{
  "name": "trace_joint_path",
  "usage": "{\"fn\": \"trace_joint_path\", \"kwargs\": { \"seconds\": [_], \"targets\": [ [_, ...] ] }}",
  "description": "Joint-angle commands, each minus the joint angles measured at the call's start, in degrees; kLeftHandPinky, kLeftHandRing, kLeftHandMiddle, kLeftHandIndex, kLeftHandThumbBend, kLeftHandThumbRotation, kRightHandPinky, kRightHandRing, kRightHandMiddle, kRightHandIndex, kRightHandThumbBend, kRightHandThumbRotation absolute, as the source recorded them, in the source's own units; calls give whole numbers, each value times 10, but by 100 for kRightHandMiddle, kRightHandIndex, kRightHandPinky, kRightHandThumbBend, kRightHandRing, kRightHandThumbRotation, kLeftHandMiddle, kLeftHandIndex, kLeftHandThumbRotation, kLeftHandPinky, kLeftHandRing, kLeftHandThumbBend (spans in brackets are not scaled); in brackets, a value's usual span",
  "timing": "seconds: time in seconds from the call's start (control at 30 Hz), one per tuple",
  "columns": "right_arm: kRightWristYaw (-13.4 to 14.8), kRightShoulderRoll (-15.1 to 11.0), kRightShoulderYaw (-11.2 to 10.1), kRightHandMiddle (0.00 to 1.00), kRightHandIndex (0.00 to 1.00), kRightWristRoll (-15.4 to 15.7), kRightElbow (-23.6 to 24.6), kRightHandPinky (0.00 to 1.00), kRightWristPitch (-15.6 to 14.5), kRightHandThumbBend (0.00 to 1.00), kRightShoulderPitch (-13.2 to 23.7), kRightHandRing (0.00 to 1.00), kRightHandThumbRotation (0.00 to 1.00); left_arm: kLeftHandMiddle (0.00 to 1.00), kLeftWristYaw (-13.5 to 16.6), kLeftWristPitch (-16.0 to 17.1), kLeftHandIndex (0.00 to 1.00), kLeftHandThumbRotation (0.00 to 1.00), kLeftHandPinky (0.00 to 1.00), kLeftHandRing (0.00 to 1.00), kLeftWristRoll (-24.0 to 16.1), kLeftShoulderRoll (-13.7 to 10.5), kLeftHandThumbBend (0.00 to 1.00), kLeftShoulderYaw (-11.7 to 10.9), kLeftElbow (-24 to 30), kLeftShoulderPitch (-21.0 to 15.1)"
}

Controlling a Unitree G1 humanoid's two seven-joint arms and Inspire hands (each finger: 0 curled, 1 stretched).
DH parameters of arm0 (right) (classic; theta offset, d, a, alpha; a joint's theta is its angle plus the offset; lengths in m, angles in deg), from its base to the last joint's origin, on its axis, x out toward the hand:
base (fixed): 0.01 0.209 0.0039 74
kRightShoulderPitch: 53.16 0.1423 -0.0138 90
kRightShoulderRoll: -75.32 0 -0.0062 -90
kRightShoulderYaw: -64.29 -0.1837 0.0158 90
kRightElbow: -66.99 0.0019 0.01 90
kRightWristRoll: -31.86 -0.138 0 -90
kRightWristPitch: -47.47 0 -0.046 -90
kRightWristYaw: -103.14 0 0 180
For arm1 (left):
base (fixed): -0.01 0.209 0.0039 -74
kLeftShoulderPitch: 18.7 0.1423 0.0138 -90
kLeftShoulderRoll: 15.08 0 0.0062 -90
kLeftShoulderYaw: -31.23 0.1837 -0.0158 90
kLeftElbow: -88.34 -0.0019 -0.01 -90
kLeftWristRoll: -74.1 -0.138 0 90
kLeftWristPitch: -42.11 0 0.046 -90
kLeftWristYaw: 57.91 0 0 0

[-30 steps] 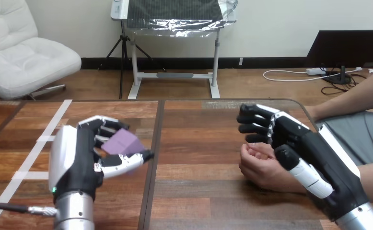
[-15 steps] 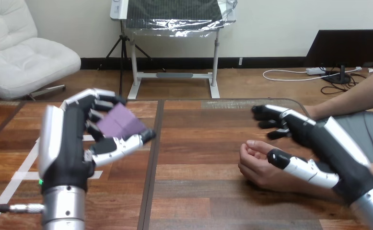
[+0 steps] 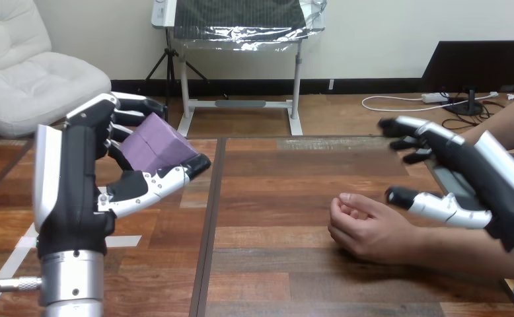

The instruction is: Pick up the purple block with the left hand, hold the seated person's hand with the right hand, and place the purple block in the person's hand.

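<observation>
Head view: left hand [image 3: 76,188] grips the purple block [image 3: 155,142], thumb against fingers, up off the table [image 3: 274,178] at left. Right hand [image 3: 485,181] is spread, holding nothing, above the person's forearm; the person's hand [image 3: 367,228] lies loosely curled mid-table. Pick looks done; next, right hand must clasp that hand.

We see a wooden table [image 3: 274,172] of brown planks, with a dark seam [image 3: 208,218] running from near to far, left of the middle. White tape strips [image 3: 125,241] lie on its left part. The person's hand [image 3: 367,228] rests on it, right of the middle, with its fingers curled.
</observation>
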Motion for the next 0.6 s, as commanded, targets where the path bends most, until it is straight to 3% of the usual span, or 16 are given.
{"fn": "trace_joint_path", "kwargs": {
  "seconds": [0.0, 0.33, 0.57],
  "targets": [
    [10, -14, -9, 86, 88, 2, -13, 76, 21, 97, 38, 83, 72, 39, -9, 6, 41, 0, 27, 33, 10, 9, 74, -8, 9, -9],
    [16, -28, -15, 87, 89, 7, -34, 78, 24, 95, 46, 85, 70, 39, -18, 13, 41, 0, 29, 34, 15, 13, 72, -11, -4, -10],
    [27, -41, -18, 89, 90, 40, -31, 77, 6, 98, 45, 86, 73, 40, -23, 15, 41, 0, 29, 34, 20, 15, 71, -12, -12, -10]
  ]
}}
